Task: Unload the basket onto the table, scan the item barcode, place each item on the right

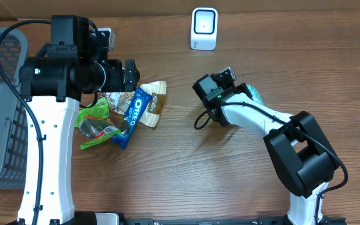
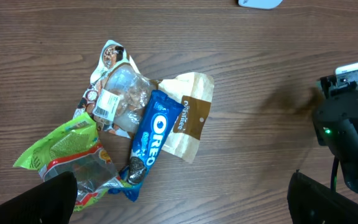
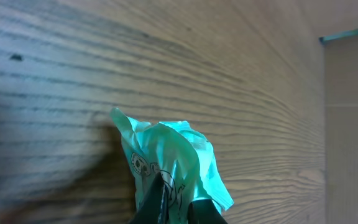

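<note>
The right claw (image 3: 176,205) is pinched shut on the teal packet (image 3: 166,149) at centre right of the overhead frame, with the white scanner (image 1: 204,28) up and slightly left of it, nearer this arm, while the left claw (image 2: 179,205) hangs wide over the snack pile (image 2: 143,127).

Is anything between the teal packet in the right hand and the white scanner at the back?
Nothing visible. Only bare brown wooden table lies between the crumpled teal plastic packet, pinched in the right hand, and the small white boxy scanner.
</note>
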You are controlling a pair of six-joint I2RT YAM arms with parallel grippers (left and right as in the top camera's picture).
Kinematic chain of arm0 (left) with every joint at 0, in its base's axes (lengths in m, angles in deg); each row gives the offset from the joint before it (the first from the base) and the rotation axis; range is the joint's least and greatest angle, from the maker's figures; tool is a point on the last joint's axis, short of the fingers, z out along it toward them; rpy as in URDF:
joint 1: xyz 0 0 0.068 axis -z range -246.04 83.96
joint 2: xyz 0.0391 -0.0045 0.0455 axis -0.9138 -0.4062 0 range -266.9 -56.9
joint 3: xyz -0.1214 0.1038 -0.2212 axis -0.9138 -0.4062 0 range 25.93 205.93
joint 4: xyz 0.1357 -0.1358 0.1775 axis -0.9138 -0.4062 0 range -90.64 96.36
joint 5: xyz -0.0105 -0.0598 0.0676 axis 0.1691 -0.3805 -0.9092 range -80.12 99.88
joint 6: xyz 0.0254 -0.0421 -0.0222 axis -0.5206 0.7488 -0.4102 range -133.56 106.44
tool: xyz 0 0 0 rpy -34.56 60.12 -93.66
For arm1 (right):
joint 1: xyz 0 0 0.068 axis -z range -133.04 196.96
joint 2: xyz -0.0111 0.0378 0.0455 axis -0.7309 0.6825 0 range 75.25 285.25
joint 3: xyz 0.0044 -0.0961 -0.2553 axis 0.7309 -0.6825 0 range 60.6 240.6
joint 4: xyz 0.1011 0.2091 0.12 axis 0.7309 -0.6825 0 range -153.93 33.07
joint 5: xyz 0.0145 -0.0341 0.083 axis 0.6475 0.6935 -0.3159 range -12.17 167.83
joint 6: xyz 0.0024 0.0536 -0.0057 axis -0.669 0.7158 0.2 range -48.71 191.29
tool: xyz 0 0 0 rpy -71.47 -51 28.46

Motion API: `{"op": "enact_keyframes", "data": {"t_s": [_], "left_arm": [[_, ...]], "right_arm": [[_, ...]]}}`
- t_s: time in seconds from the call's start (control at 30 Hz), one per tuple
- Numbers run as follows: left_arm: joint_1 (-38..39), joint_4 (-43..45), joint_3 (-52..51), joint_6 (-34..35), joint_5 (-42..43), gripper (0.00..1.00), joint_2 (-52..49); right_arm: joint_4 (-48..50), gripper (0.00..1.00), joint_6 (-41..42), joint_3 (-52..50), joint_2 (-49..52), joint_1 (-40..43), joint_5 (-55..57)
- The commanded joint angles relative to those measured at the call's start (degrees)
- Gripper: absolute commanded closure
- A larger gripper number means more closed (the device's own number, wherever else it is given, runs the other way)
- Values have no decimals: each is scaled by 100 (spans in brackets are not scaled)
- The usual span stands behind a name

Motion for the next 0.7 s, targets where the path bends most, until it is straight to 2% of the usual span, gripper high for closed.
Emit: {"op": "enact_keyframes", "data": {"t_s": [0.0, 0.3, 0.47, 0.6, 0.67], "left_arm": [[0, 0, -22, 61, -31, 0, -22], [0, 0, -22, 61, -31, 0, -22], [0, 0, -22, 61, -31, 0, -22], [0, 0, -22, 61, -33, 0, -22], [0, 0, -22, 61, -31, 0, -22]], "right_arm": [[-66, 96, -15, 138, 22, -37, -466], [-197, 96, 94, 136, 22, -496, -846], [-267, 96, 94, 136, 22, -710, -1453], [-511, 80, 94, 136, 22, -925, -2262], [-595, 66, 92, 136, 22, -1003, -2518]]}}
